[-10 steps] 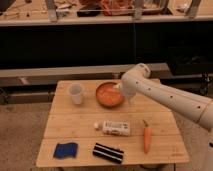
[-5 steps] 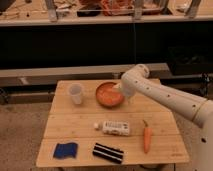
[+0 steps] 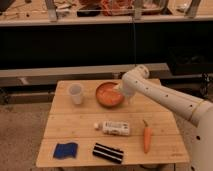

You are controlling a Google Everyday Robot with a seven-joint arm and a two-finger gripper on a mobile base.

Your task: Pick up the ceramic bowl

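Observation:
The ceramic bowl is round, shallow and orange with a paler inside, and sits on the wooden table at its far middle. My white arm comes in from the right, and my gripper is above the bowl's right rim. The arm's wrist hides how far the gripper is from the bowl. A small translucent white cup stands upright left of the bowl.
A white bottle lies on its side at mid table. A carrot lies at the right. A blue sponge and a black striped item lie near the front edge. Dark shelving stands behind the table.
The gripper has stayed above the bowl's right rim; the arm has shifted only slightly. The bowl and the other objects have not moved.

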